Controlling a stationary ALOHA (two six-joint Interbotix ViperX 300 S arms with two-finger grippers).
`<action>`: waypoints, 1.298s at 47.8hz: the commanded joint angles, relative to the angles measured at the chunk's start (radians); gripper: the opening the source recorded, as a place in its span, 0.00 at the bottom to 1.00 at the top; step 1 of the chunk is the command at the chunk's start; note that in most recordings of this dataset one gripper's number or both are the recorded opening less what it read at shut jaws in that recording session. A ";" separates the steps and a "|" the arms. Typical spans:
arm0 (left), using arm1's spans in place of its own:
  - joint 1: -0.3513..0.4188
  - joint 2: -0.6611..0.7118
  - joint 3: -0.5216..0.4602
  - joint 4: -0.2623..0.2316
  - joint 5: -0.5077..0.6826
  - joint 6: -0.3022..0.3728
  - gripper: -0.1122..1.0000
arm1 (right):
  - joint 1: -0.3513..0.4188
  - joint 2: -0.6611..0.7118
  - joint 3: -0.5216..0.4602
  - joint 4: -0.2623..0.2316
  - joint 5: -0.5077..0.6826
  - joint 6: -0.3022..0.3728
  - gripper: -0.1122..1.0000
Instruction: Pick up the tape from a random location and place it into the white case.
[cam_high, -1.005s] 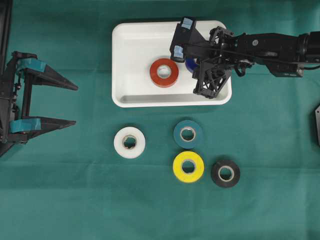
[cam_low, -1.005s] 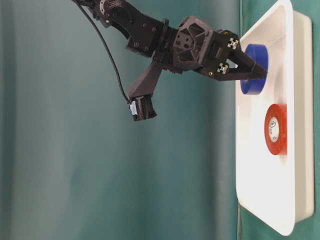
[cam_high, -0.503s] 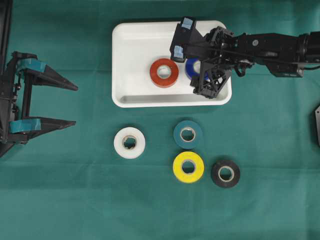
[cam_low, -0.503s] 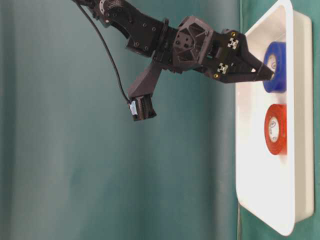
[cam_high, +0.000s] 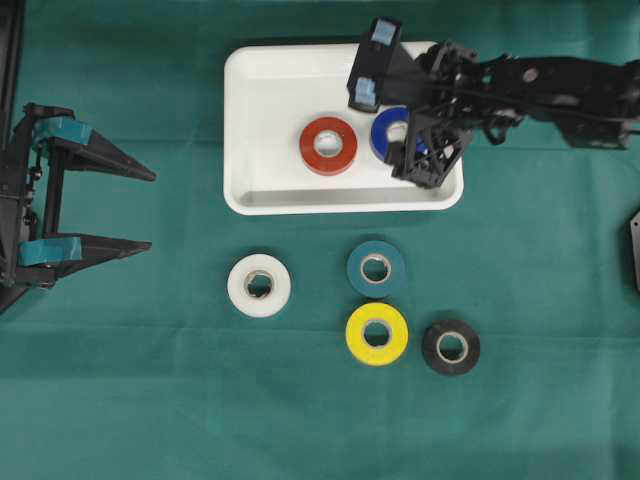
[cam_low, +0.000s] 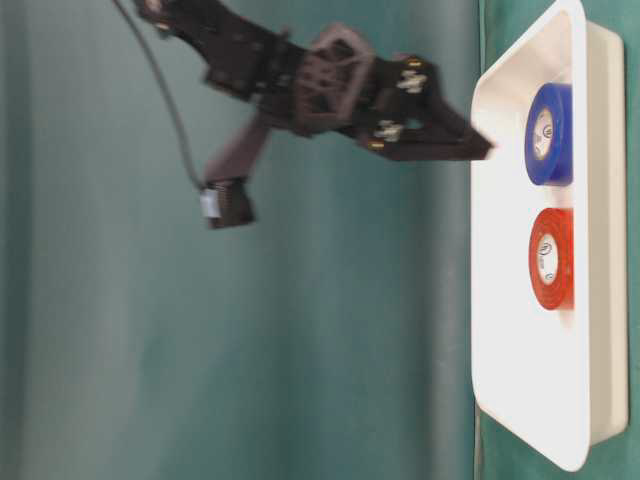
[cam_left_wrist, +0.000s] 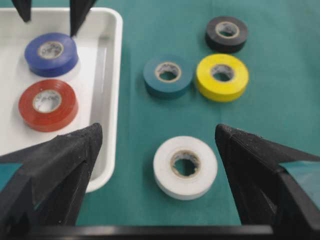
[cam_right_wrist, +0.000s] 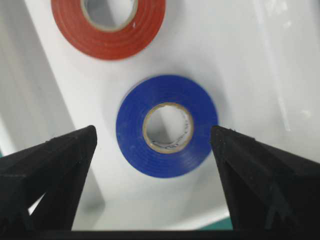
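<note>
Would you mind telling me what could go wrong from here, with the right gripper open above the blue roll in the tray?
The open right gripper hangs close over the blue tape; a sideways exit might clip it or the red tape beside it. The teal tape, yellow tape and black tape lie close together, so the next grasp may nudge a neighbour.

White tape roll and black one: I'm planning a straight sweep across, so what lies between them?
In the overhead view, the yellow roll lies between the white roll and the black roll; the teal roll sits just above that line.
</note>
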 joint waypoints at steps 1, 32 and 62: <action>-0.002 0.005 -0.014 -0.002 -0.006 0.000 0.96 | 0.002 -0.075 -0.032 -0.003 0.032 -0.002 0.88; -0.003 0.005 -0.014 -0.002 -0.005 0.000 0.96 | 0.011 -0.239 -0.046 -0.015 0.118 0.000 0.87; -0.003 0.003 -0.014 -0.002 -0.005 0.000 0.96 | 0.227 -0.247 -0.051 -0.002 0.060 0.008 0.87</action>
